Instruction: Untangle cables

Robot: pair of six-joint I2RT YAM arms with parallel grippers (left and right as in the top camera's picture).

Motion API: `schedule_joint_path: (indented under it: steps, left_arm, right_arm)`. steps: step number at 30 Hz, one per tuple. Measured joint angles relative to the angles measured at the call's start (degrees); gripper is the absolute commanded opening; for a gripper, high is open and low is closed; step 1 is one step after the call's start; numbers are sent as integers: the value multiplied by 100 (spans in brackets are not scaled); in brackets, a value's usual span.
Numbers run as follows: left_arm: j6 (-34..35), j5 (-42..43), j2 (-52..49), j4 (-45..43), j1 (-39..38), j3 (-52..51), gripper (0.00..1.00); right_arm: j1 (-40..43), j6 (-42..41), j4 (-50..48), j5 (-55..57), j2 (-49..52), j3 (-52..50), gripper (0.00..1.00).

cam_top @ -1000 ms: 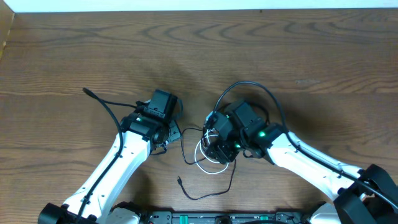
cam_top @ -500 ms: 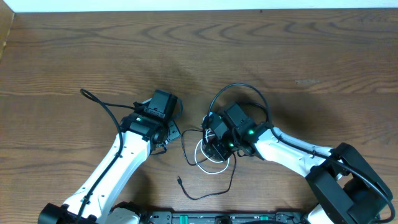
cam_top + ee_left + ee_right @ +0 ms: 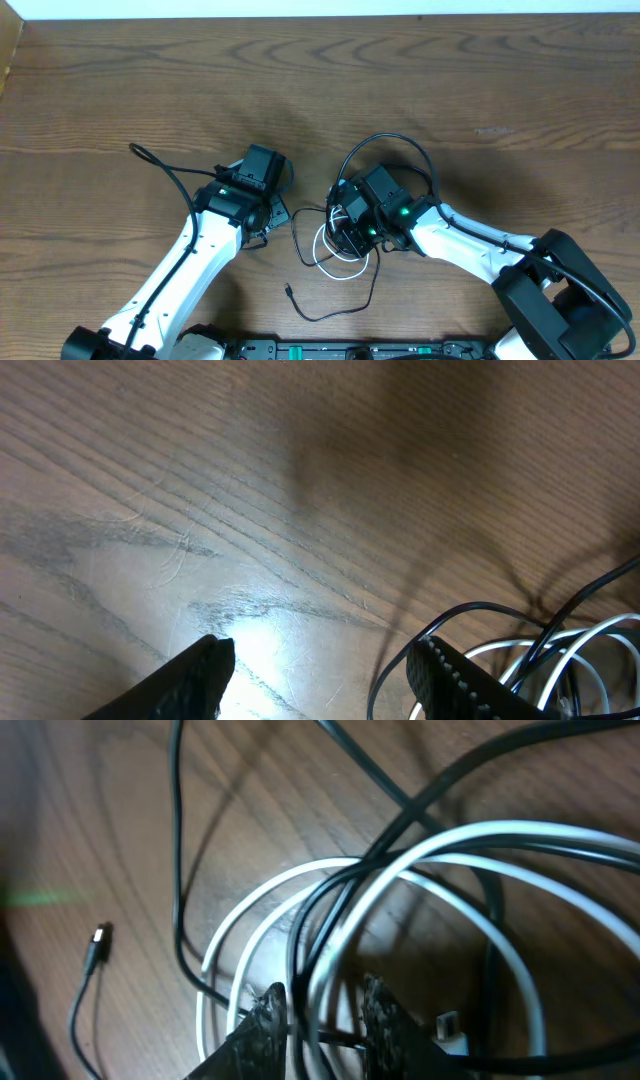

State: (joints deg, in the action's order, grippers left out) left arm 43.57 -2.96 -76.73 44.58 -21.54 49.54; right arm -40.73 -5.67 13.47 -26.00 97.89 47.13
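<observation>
The white cable (image 3: 335, 252) lies coiled on the table between my arms, and the thin black cable (image 3: 340, 312) is tangled through it. The black cable's plug (image 3: 288, 292) lies toward the front. My right gripper (image 3: 346, 228) is over the coil. In the right wrist view its fingers (image 3: 325, 1020) are closing on a white strand (image 3: 420, 850) and a black strand (image 3: 300, 935) together. A white plug (image 3: 450, 1028) sits by the right finger. My left gripper (image 3: 270, 213) is open and empty just left of the tangle. In its wrist view the fingers (image 3: 325, 680) are spread, with a black loop (image 3: 400, 650) beside the right finger.
The wooden table (image 3: 120, 80) stretches far back and to both sides. Thick black arm wires (image 3: 165, 170) (image 3: 390, 142) arc off the left arm and loop over the right wrist. The black cable's small plug also shows in the right wrist view (image 3: 97, 948).
My right arm shifted left and swung its base end into view a second ago, settling over the coil; its gripper has come down and is closing. The left arm barely moved.
</observation>
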Motion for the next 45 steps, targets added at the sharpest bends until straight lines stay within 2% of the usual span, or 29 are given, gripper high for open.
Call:
schedule_joint_path:
  steps: [6, 8, 9, 10, 16, 24, 30, 35, 45]
  left_arm:
    - [0, 2, 0, 0, 0, 0, 61]
    - [2, 2, 0, 0, 0, 0, 61]
    - [2, 2, 0, 0, 0, 0, 61]
    - [4, 2, 0, 0, 0, 0, 61]
    - [13, 26, 0, -2, 0, 0, 61]
    - [15, 111, 0, 22, 0, 0, 61]
    - [15, 114, 0, 31, 0, 0, 61]
    - [15, 114, 0, 35, 0, 0, 61]
    - [15, 114, 0, 149, 0, 0, 61]
  right_arm:
    - [0, -26, 0, -570, 0, 0, 28]
    - [0, -13, -2, -756, 0, 0, 14]
    - [0, -24, -4, -839, 0, 0, 2]
    - [0, -46, -11, -922, 0, 0, 1]
    - [35, -66, -474, -1917, 0, 0, 1]
    - [315, -81, -1508, -4286, 0, -7, 2]
    - [507, -85, -2011, -5493, 0, -7, 5]
    - [828, -90, -2044, -5615, 0, -7, 1]
    - [2068, -282, -2328, -4623, 0, -7, 1]
